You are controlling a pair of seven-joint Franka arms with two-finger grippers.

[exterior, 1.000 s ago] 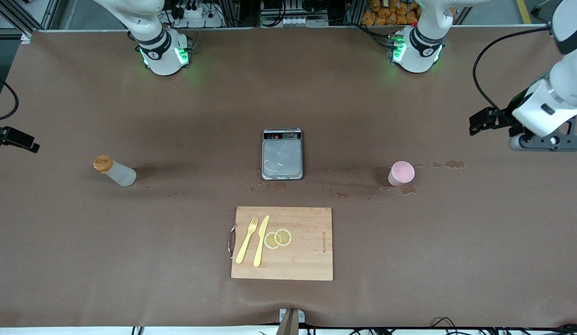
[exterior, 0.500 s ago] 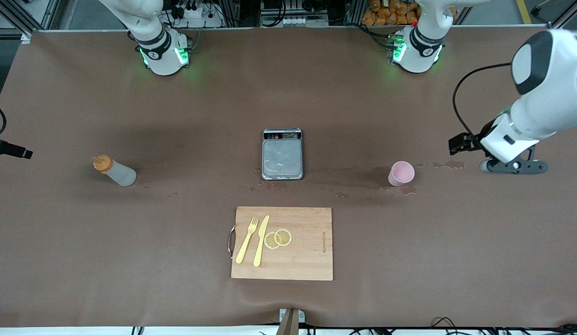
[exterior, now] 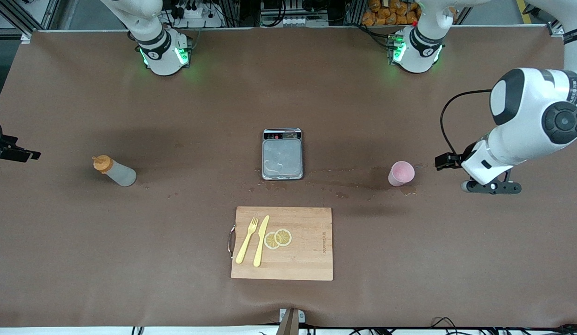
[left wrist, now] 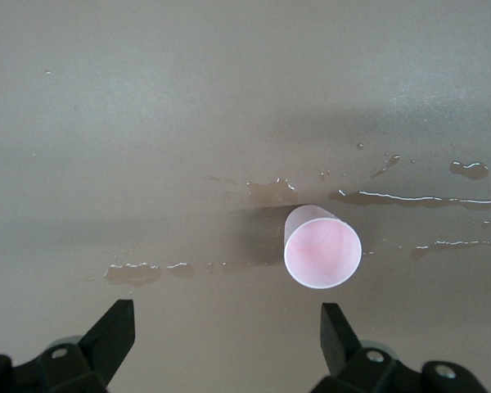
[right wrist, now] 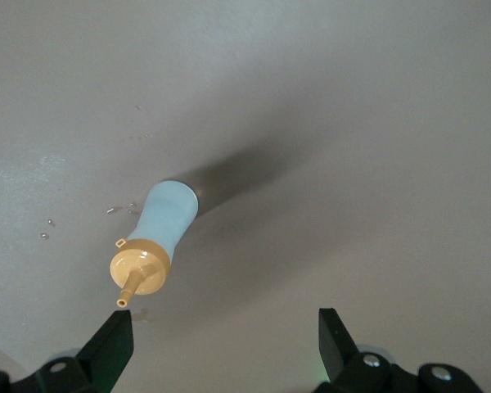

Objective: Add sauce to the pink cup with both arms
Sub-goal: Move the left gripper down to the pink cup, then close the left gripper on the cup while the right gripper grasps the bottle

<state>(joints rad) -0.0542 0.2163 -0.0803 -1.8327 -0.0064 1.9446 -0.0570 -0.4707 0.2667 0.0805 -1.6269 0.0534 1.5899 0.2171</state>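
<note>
Pink cup (left wrist: 322, 259) seen upright on wet-streaked table (left wrist: 147, 123), left gripper (left wrist: 227, 334) held above, fingers (left wrist: 114, 327) spread wide

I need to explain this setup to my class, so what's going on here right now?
Two robot arms are getting ready to put sauce in a cup; nothing is held yet. The left gripper is open over wet table near the pink cup, which stands upright and looks empty. The right gripper is open near the sauce bottle, which stands capped toward the right arm's end. Between them sits a scale, with a cutting board nearer the front camera.
</note>
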